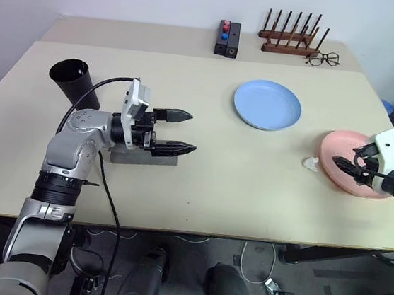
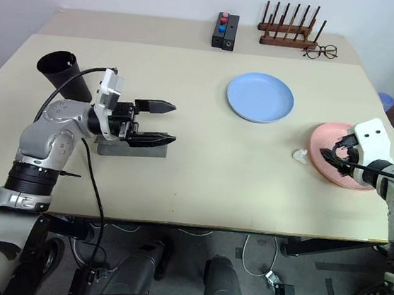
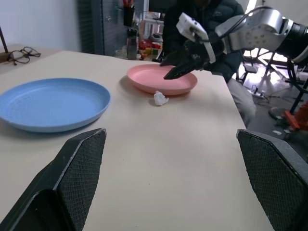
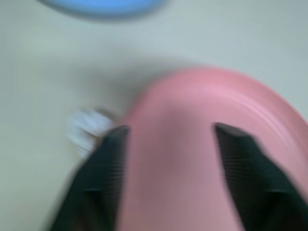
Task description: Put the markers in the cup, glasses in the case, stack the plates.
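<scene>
Salmon plate (image 1: 345, 161), at table's (image 1: 214, 185) right edge: right gripper (image 1: 355, 169) above it, jaws parted, empty. Left gripper (image 1: 177, 131) jaws wide apart, empty, above grey case (image 2: 131, 151) near left edge.

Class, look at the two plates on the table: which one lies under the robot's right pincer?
The salmon pink plate, at the table's right edge beneath the right pincer; the light blue plate sits apart, farther back.
</scene>
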Available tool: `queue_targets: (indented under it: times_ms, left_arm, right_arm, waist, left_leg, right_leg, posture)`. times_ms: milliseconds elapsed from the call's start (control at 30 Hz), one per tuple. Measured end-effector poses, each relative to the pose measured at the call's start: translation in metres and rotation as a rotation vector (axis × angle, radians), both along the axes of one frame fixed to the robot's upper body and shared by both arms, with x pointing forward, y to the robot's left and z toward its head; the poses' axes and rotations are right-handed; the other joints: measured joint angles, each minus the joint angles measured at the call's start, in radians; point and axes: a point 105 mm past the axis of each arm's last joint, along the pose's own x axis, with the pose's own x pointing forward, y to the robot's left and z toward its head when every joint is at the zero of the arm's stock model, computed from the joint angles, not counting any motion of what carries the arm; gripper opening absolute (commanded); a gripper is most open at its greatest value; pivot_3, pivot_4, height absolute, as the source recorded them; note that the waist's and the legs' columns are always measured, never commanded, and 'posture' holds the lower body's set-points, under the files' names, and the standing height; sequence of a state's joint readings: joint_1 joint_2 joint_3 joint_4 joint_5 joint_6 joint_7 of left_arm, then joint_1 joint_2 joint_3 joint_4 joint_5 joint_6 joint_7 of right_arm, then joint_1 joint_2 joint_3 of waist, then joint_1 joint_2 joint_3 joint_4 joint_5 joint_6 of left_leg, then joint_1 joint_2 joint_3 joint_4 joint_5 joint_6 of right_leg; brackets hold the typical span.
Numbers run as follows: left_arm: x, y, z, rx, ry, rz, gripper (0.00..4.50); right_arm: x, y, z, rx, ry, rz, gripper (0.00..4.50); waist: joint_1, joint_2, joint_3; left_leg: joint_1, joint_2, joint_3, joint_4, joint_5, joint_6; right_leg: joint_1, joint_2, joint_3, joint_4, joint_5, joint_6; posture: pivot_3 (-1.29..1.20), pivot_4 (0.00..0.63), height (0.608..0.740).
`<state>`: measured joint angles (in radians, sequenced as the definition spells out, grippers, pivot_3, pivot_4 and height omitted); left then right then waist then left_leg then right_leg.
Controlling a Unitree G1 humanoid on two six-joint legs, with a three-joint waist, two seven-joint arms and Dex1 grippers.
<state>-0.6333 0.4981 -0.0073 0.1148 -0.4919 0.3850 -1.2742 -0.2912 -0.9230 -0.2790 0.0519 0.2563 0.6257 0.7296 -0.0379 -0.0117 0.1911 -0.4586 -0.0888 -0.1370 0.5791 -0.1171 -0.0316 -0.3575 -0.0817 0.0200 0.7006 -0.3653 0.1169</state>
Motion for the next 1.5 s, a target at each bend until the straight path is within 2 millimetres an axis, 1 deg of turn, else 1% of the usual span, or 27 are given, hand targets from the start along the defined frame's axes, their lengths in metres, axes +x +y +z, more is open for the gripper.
queue_targets:
  times_ms: [67,167,233,300,433,467,533,600,733,767,1000,1067,1100,1200,1233,1300,1367,1467,1500]
  left_arm:
    - [0.000,0.000,0.000,0.000,0.000,-0.003,4.50]
    - [-0.001,-0.001,0.000,-0.003,0.001,-0.011,4.50]
    - [-0.001,-0.002,0.000,-0.008,0.002,-0.016,4.50]
    - [-0.002,-0.002,0.000,-0.010,0.002,-0.019,4.50]
    - [-0.003,-0.004,0.001,-0.010,-0.001,-0.026,4.50]
    - [-0.003,-0.005,0.001,-0.008,-0.002,-0.029,4.50]
    - [-0.003,-0.005,0.001,-0.007,-0.004,-0.029,4.50]
    - [-0.003,-0.004,0.001,-0.006,-0.004,-0.025,4.50]
    - [-0.003,-0.004,0.001,-0.005,-0.005,-0.020,4.50]
    - [-0.002,-0.003,0.001,-0.003,-0.005,-0.017,4.50]
    - [0.000,-0.002,0.002,-0.003,-0.007,0.006,4.50]
    - [0.003,-0.001,0.002,-0.008,-0.008,0.035,4.50]
    - [0.006,0.002,0.004,-0.017,-0.007,0.065,4.50]
    - [0.018,0.015,0.013,-0.059,-0.039,0.173,4.50]
    - [0.022,0.019,0.017,-0.073,-0.057,0.212,4.50]
    - [0.027,0.026,0.024,-0.094,-0.089,0.269,4.50]
    - [0.031,0.030,0.028,-0.099,-0.121,0.315,4.50]
    - [0.032,0.033,0.024,-0.090,-0.136,0.355,4.50]
    - [0.033,0.035,0.020,-0.086,-0.129,0.369,4.50]
  right_arm:
    - [-0.007,0.004,-0.002,-0.031,0.026,0.037,4.18]
    - [-0.025,0.010,-0.022,-0.071,0.133,0.110,4.18]
    - [-0.032,0.013,-0.039,-0.108,0.190,0.133,4.18]
    - [-0.031,0.012,-0.046,-0.147,0.205,0.126,4.18]
    - [-0.016,-0.007,-0.042,-0.178,0.157,0.009,4.18]
    - [-0.013,-0.012,-0.042,-0.180,0.152,-0.016,3.95]
    - [-0.011,-0.020,-0.045,-0.170,0.161,-0.055,3.33]
    - [-0.011,-0.023,-0.049,-0.158,0.171,-0.068,2.38]
    - [-0.009,-0.028,-0.051,-0.160,0.173,-0.090,0.23]
    - [-0.008,-0.028,-0.049,-0.163,0.162,-0.090,0.06]
    - [0.016,-0.023,-0.014,-0.167,0.012,-0.107,0.06]
    - [0.028,-0.013,0.005,-0.142,-0.075,-0.094,0.06]
    - [0.035,-0.002,0.016,-0.115,-0.127,-0.076,0.06]
    - [0.052,0.037,0.049,-0.052,-0.277,0.017,0.06]
    - [0.057,0.050,0.055,-0.030,-0.305,0.043,0.06]
    - [0.066,0.077,0.058,0.004,-0.333,0.102,0.06]
    - [0.074,0.107,0.056,0.044,-0.347,0.170,0.06]
    - [0.081,0.149,0.049,0.076,-0.333,0.274,0.06]
    - [0.082,0.158,0.044,0.069,-0.321,0.303,0.06]
  waist:
    - [0.004,0.000,0.000]
    - [0.017,0.000,0.000]
    - [0.018,0.000,0.000]
    - [0.018,0.000,0.000]
    - [0.020,0.000,0.000]
    - [0.021,0.000,0.000]
    - [0.023,0.000,0.000]
    - [0.024,0.000,0.000]
    - [0.023,0.000,0.000]
    - [0.023,0.000,0.000]
    - [0.019,0.000,0.000]
    - [0.015,0.001,0.000]
    - [0.011,0.001,0.000]
    - [0.003,0.001,0.000]
    - [0.001,0.001,0.000]
    - [-0.001,0.000,0.001]
    - [-0.003,0.000,0.001]
    - [-0.003,0.000,0.001]
    - [-0.001,0.000,0.001]
  left_leg:
    - [0.000,0.000,0.000,0.000,0.000,0.000]
    - [0.000,0.000,0.000,0.000,0.000,0.000]
    - [0.000,0.000,0.000,0.000,0.000,0.000]
    - [0.000,0.000,0.001,0.000,0.000,0.000]
    - [0.000,0.000,0.001,0.000,0.000,0.000]
    - [0.000,0.000,0.001,0.000,0.000,0.000]
    - [0.000,0.000,0.000,-0.001,0.000,0.000]
    - [0.000,0.000,0.000,-0.001,0.000,0.000]
    - [0.000,0.000,0.000,-0.001,0.000,0.000]
    - [0.000,0.000,0.000,-0.001,0.000,0.000]
    - [0.000,0.000,0.001,-0.001,0.000,0.000]
    - [0.000,0.000,0.001,-0.001,0.000,0.000]
    - [0.000,0.001,0.001,-0.001,0.000,0.000]
    - [0.000,0.001,0.000,-0.002,0.000,0.000]
    - [0.000,0.000,0.000,-0.002,0.000,0.000]
    - [0.000,0.000,0.000,-0.002,0.000,0.000]
    - [0.000,0.000,0.000,-0.002,0.000,0.000]
    - [-0.001,0.000,0.000,-0.003,0.000,0.000]
    - [-0.001,0.000,0.000,-0.003,0.000,0.000]
  right_leg:
    - [0.000,0.000,0.000,0.000,0.000,0.000]
    - [0.000,0.000,0.000,-0.001,0.000,0.000]
    - [0.000,-0.001,0.000,-0.001,0.000,0.000]
    - [-0.001,-0.001,0.001,-0.001,0.000,0.000]
    - [0.000,-0.001,0.001,-0.001,0.000,0.000]
    - [0.000,-0.001,0.001,-0.001,0.000,0.000]
    - [0.000,-0.001,0.000,-0.001,0.000,0.000]
    - [0.000,-0.001,0.000,-0.001,0.000,0.000]
    - [0.000,0.000,0.000,-0.001,0.000,0.000]
    - [0.000,0.000,0.000,-0.001,0.000,0.000]
    - [-0.001,0.000,0.001,-0.001,0.000,0.000]
    - [-0.001,-0.001,0.001,-0.001,0.000,0.000]
    - [-0.001,0.000,0.001,-0.001,0.000,0.000]
    - [-0.001,0.000,0.001,-0.001,0.000,0.000]
    - [-0.001,0.000,0.001,-0.001,0.000,0.000]
    - [-0.001,0.000,0.000,-0.002,0.000,0.000]
    - [-0.001,0.000,0.000,-0.001,0.000,0.000]
    - [-0.002,0.001,0.000,-0.001,0.000,0.000]
    - [-0.002,0.001,0.000,-0.001,0.000,0.000]
  posture:
    - [0.00,0.150,0.737]
    - [0.00,0.150,0.737]
    - [0.00,0.150,0.737]
    - [0.00,0.150,0.737]
    - [0.00,0.150,0.737]
    - [0.00,0.150,0.737]
    - [0.00,0.150,0.737]
    - [0.00,0.150,0.737]
    - [0.00,0.150,0.737]
    - [0.00,0.150,0.737]
    - [0.00,0.150,0.737]
    - [0.00,0.150,0.737]
    - [0.00,0.150,0.737]
    - [0.00,0.150,0.737]
    - [0.00,0.150,0.737]
    - [0.00,0.150,0.737]
    - [0.00,0.150,0.737]
    - [0.00,0.150,0.737]
    - [0.00,0.150,0.737]
